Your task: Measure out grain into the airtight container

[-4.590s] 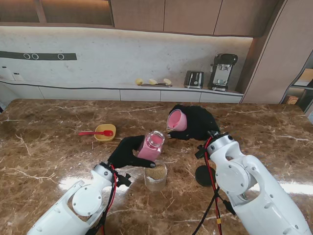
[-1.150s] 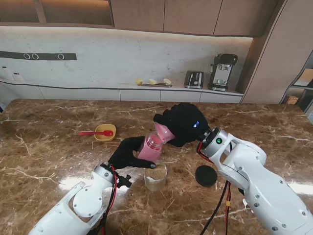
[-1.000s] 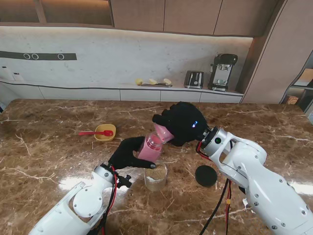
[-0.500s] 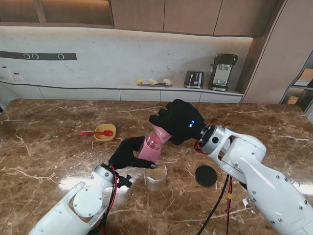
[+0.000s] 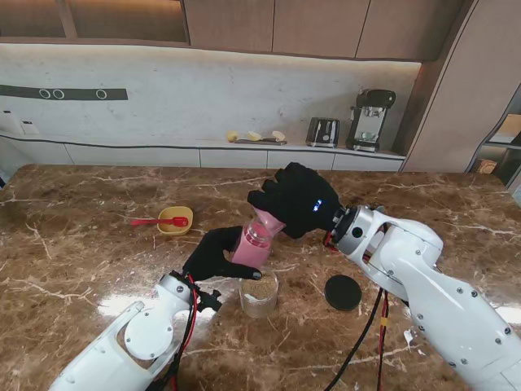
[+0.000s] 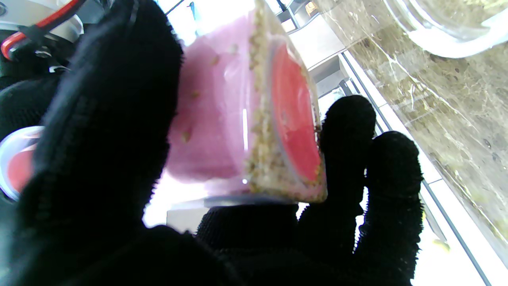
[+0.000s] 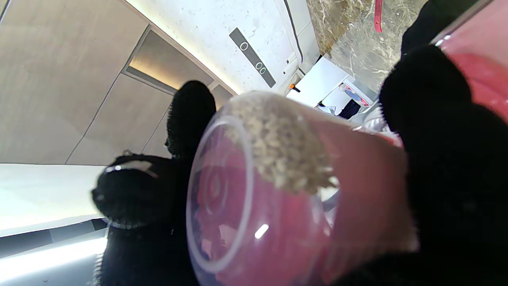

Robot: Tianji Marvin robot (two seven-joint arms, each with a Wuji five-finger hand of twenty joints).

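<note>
My left hand point(image 5: 213, 254) is shut on the clear pink airtight container point(image 5: 250, 246) and holds it tilted above the table. Grain lies along its bottom in the left wrist view point(image 6: 262, 159), between my black-gloved fingers point(image 6: 349, 131). My right hand point(image 5: 299, 198) is shut on a pink measuring cup point(image 5: 267, 221), tipped steeply with its lip at the container's mouth. In the right wrist view the cup point(image 7: 278, 222) holds a clump of grain point(image 7: 278, 143) near its base.
A clear glass point(image 5: 259, 294) part full of grain stands just nearer to me than the container. A round black lid point(image 5: 343, 292) lies on the marble to its right. A yellow bowl point(image 5: 175, 220) with a red spoon point(image 5: 155, 221) sits to the left.
The right hand swung the measuring cup left to the container's mouth and tipped it over. Over the last second it rose slightly and tilted further. The left hand stayed put.
</note>
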